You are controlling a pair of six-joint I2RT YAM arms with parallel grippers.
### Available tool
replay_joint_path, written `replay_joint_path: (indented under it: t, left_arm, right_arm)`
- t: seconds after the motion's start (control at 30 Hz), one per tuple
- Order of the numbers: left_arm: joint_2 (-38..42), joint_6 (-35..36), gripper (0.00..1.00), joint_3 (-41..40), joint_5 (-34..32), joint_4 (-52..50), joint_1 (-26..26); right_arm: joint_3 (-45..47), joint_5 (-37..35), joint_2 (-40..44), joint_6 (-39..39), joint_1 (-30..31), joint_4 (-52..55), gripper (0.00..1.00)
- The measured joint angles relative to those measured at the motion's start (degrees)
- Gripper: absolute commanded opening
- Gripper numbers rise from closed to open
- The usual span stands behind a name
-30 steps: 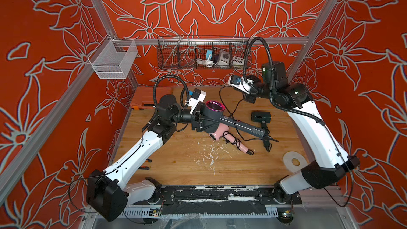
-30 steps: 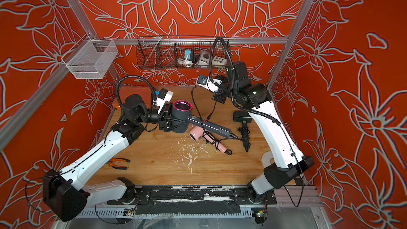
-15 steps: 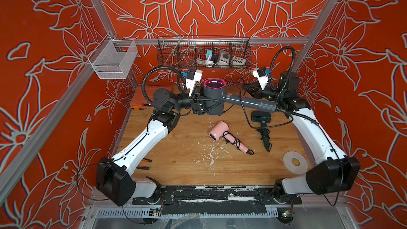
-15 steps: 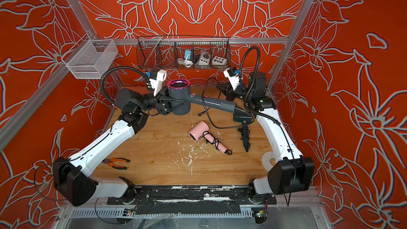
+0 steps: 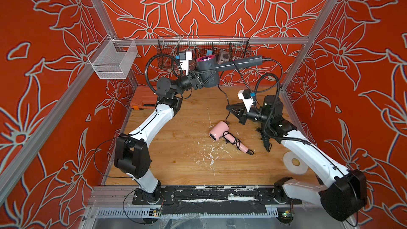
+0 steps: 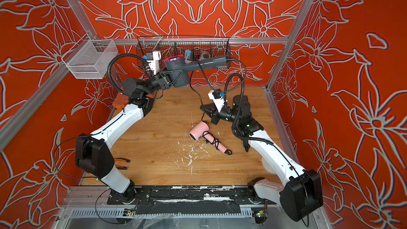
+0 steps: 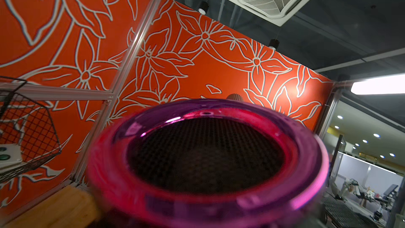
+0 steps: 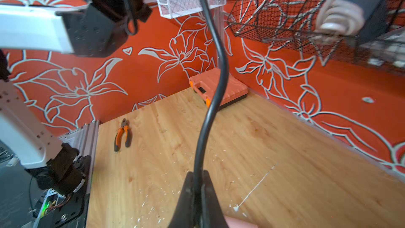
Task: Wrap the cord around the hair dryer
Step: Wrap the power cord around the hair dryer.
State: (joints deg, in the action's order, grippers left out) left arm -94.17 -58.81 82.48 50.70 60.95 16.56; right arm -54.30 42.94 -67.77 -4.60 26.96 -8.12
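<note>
Grey plastic hair dryer with a magenta ring (image 5: 207, 74) is up in the air, right by the black wire basket (image 5: 242, 47) on the back wall!
Left gripper (image 5: 203, 78) clamps its barrel; right gripper (image 8: 196, 194), well up over the wooden table (image 5: 176, 150), pinches the black cord (image 8: 217, 93) hanging from it.

I can read no text, label, brand or number in any of my views. The grey hair dryer (image 5: 204, 63) and the pink hair dryer (image 5: 217, 129) show no marking I can make out. The same goes for the orange case (image 8: 219, 84). The devices in the wire basket (image 5: 166, 47) are too small and blurred for lettering.
</note>
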Motion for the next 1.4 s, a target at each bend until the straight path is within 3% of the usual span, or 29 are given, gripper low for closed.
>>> replay_joint_path:
  t: [0.27, 0.53, 0.93, 1.1, 1.27, 1.4]
  left_arm:
    - [-2.1, -3.4, 0.00, 5.7, -1.2, 2.3, -4.9]
    - [-4.7, -5.6, 0.00, 10.1, -2.7, 4.4, -5.8]
    - [-5.5, -5.4, 0.00, 10.1, -1.5, 3.9, -7.0]
    - [-3.0, 4.5, 0.00, 6.1, -0.8, -5.6, -7.0]
    - [3.3, 26.9, 0.00, 1.0, -2.0, -29.8, -6.0]
    - [7.0, 39.5, 0.00, -1.6, -3.5, -43.1, -5.0]
  right_arm:
    - [4.4, -7.6, 2.4, 4.8, 10.5, 1.9, 0.00]
    - [5.9, -14.3, -0.1, 9.0, 19.4, 4.6, 0.00]
    - [5.0, -22.0, -3.8, 13.4, 26.8, 7.8, 0.00]
    - [-0.3, -25.4, -3.3, 16.0, 29.5, 18.0, 0.00]
    - [-9.8, -28.0, -1.3, 19.5, 31.6, 31.1, 0.00]
    - [-19.1, -31.0, 0.4, 23.3, 31.9, 41.7, 0.00]
